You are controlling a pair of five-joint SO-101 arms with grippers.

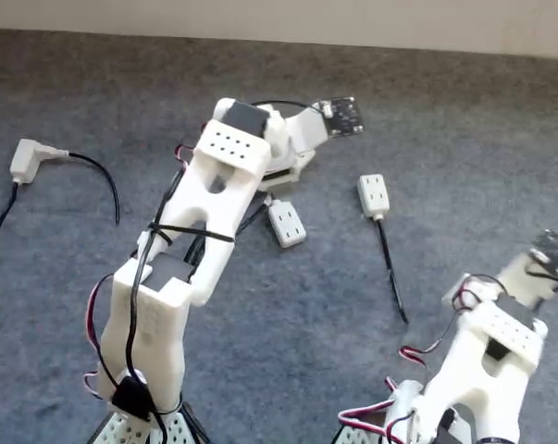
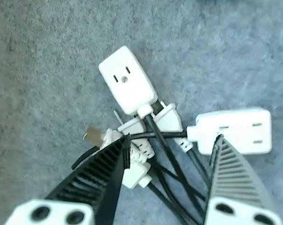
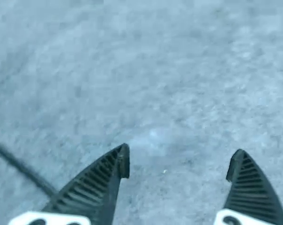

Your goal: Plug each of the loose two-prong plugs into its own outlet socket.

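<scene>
Both arms have their fingers apart. The left gripper [image 2: 172,140] hangs over two white sockets, first socket [image 2: 126,84] and second socket [image 2: 235,131], and tangled plugs [image 2: 132,140]. The right gripper [image 3: 181,152] hangs over the grey carpet.

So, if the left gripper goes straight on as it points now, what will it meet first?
Probably the white plugs and black cords between the open fingers of the left gripper, before the outlet socket beyond; depth is unclear.
</scene>
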